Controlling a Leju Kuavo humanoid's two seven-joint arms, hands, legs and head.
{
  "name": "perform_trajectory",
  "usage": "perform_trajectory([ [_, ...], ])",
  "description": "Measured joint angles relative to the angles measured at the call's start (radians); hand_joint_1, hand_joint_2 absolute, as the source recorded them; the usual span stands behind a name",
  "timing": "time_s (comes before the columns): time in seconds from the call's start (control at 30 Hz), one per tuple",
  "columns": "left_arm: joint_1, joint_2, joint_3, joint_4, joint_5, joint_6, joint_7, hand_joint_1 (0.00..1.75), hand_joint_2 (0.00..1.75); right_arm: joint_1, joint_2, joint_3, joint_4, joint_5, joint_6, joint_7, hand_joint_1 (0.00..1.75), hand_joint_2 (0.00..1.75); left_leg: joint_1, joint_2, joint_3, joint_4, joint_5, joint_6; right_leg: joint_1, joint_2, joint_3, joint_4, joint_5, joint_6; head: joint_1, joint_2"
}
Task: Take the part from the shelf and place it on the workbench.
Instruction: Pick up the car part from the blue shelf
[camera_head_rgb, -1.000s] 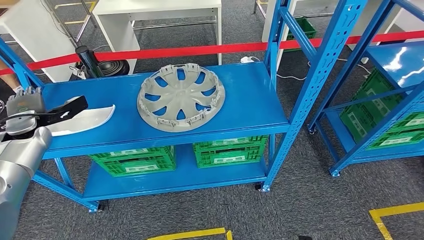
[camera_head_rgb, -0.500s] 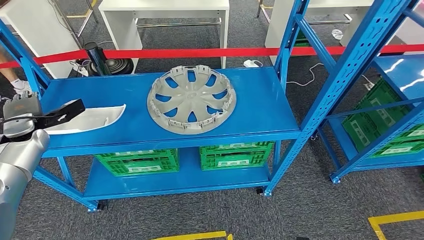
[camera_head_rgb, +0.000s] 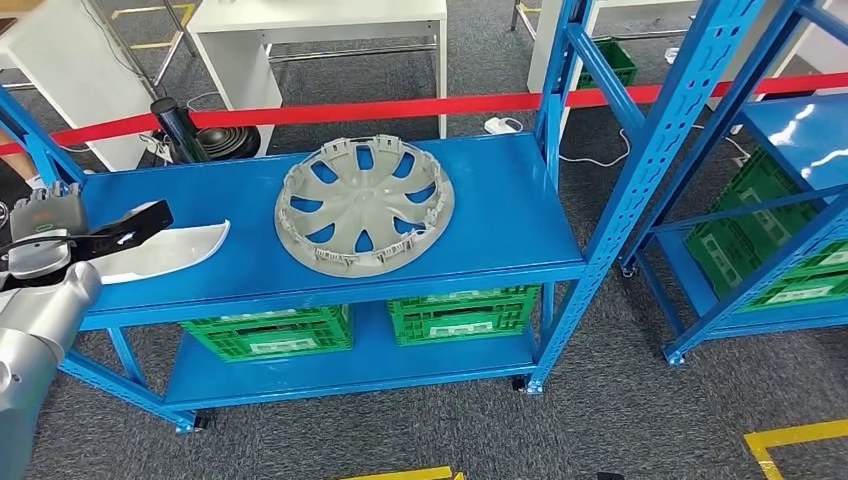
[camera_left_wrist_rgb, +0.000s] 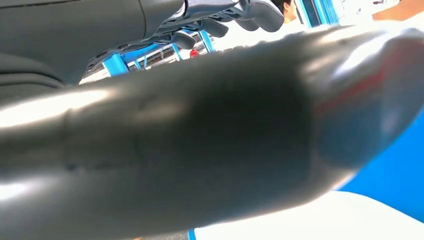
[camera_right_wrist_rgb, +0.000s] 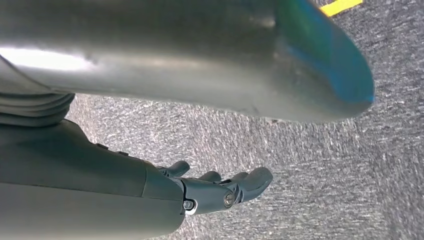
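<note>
Left robot hand (camera_head_rgb: 60, 238) at nine o'clock is open over white trim part (camera_head_rgb: 165, 249) resting on shelf (camera_head_rgb: 500, 215); right robot hand (camera_right_wrist_rgb: 220, 187) spread, idle.

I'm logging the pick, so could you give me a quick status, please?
Left hand over the white part on the shelf, grip open. Right hand hangs open above the floor. Hubcap lies beside the part, apart from it.

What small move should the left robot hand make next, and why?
Probably move right, still open, further over the white part to lift it clear of the blue shelf. The left robot hand seems to have its dark fingers over the part's near end, while the rest lies on the shelf beside the hubcap.
</note>
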Motion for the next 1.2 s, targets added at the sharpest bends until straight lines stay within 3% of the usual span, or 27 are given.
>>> perform_trajectory([
  [0.03, 0.0, -0.001, 0.0, 0.0, 0.002, 0.002, -0.003, 0.0, 0.0, 0.0, 0.0, 0.0, 0.0, 0.001, 0.0, 0.0, 0.0, 0.0, 0.0, 0.0, 0.03, -0.066, 0.04, 0.003, 0.0, 0.0, 0.003, 0.001, -0.003, 0.003, 0.0, 0.0],
  [0.1, 0.0, -0.004, 0.0, -0.001, 0.005, 0.015, -0.02, 0.0, 0.0, 0.0, 0.0, 0.0, 0.0, 0.003, 0.001, 0.001, 0.0, 0.0, -0.003, 0.001, 0.091, -0.191, 0.087, 0.011, 0.002, 0.001, 0.007, 0.004, -0.008, 0.011, 0.0, 0.0],
  [0.17, 0.004, -0.012, 0.0, -0.001, 0.008, 0.032, -0.042, 0.0, 0.0, -0.001, 0.0, 0.0, 0.0, 0.005, 0.002, 0.002, 0.0, 0.0, -0.006, 0.0, 0.112, -0.235, 0.091, 0.02, 0.006, 0.001, 0.006, 0.004, -0.01, 0.019, 0.001, 0.0],
  [0.23, 0.01, -0.021, 0.0, -0.001, 0.011, 0.045, -0.06, 0.0, 0.0, 0.0, -0.002, 0.0, 0.0, 0.009, 0.004, 0.003, 0.0, 0.0, -0.006, -0.002, 0.112, -0.24, 0.094, 0.025, 0.009, 0.0, 0.006, 0.002, -0.009, 0.011, 0.002, 0.0],
  [0.3, 0.014, -0.03, 0.001, 0.0, 0.011, 0.052, -0.074, 0.0, 0.87, 0.0, -0.003, 0.0, 0.0, 0.012, 0.006, 0.003, 0.0, 0.0, -0.006, -0.003, 0.112, -0.24, 0.094, 0.028, 0.01, 0.0, 0.009, -0.002, -0.007, 0.002, 0.002, 0.0],
  [0.37, 0.019, -0.041, 0.001, 0.0, 0.007, 0.064, -0.087, 0.0, 1.75, -0.001, -0.002, 0.0, 0.0, 0.014, 0.007, 0.002, 0.0, 0.0, -0.008, -0.003, 0.113, -0.24, 0.093, 0.033, 0.009, -0.001, 0.013, -0.008, -0.006, 0.006, 0.002, 0.0],
  [0.53, 0.048, -0.075, -0.01, 0.0, -0.001, 0.12, -0.116, 0.0, 1.75, -0.001, -0.002, 0.0, 0.0, 0.014, 0.007, -0.001, 0.0, 0.0, -0.009, -0.003, 0.114, -0.24, 0.092, 0.041, 0.007, -0.001, 0.018, -0.017, -0.002, 0.026, 0.002, 0.0],
  [0.67, 0.062, -0.1, -0.035, 0.0, -0.002, 0.156, -0.135, 0.0, 1.75, 0.0, 0.004, 0.0, 0.002, 0.014, 0.0, 0.008, 0.0, 1.75, -0.011, -0.002, 0.114, -0.239, 0.092, 0.043, 0.005, -0.001, 0.018, -0.018, -0.001, 0.036, 0.001, 0.0],
  [0.97, 0.084, -0.128, -0.069, 0.001, -0.002, 0.197, -0.158, 0.0, 1.75, 0.001, 0.018, 0.0, 0.009, 0.02, -0.007, 0.029, 0.0, 1.75, -0.008, -0.002, 0.115, -0.241, 0.093, 0.043, 0.006, -0.001, 0.018, -0.018, -0.001, 0.037, 0.001, 0.0],
  [1.2, 0.098, -0.138, -0.108, 0.011, -0.002, 0.193, -0.131, 0.0, 1.75, 0.006, 0.025, 0.0, 0.009, 0.023, -0.024, 0.052, 0.0, 1.75, -0.008, -0.002, 0.115, -0.242, 0.093, 0.042, 0.007, -0.001, 0.018, -0.017, -0.002, 0.036, 0.001, 0.0],
])
